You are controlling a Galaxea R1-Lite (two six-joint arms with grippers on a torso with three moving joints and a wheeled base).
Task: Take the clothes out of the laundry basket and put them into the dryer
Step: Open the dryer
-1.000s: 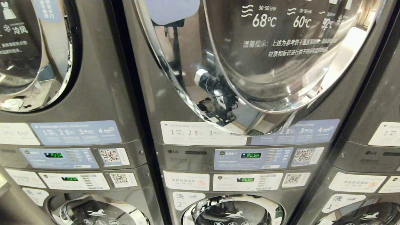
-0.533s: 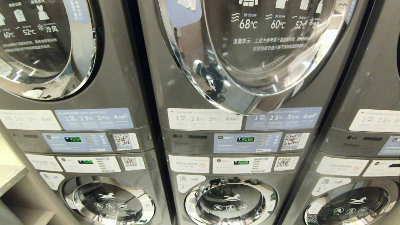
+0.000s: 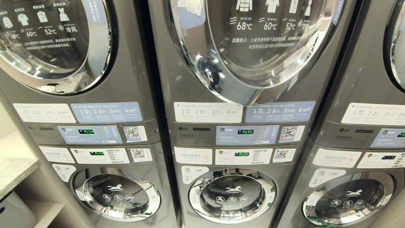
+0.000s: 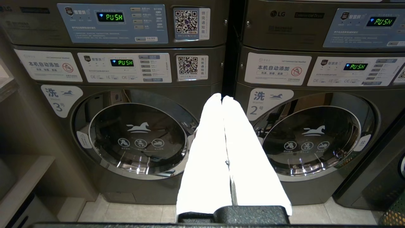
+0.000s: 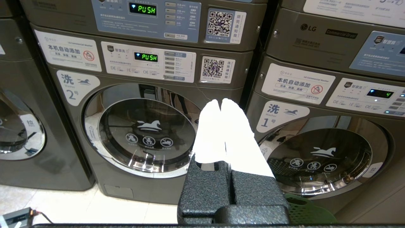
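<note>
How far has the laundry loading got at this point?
Nothing looks done: the middle dryer door is shut and no clothes show. Nothing is in hand: the left gripper and right gripper are shut and empty. A green basket rim shows by washer 1. All the loading remains.

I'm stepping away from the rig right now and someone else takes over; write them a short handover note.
Left gripper: shut, empty, pointing between washers 3 and 2.
Right gripper: shut, empty, pointing between washers 2 and 1.
Neither arm shows in the head view.
Middle dryer door: closed, above washer 2.
Laundry basket: only a green mesh edge shows on the floor below washer 1; whether it is the basket, and any clothes in it, cannot be told.
Done: nothing loaded as far as can be seen.
Left: open the dryer, take the clothes, load them.
</note>
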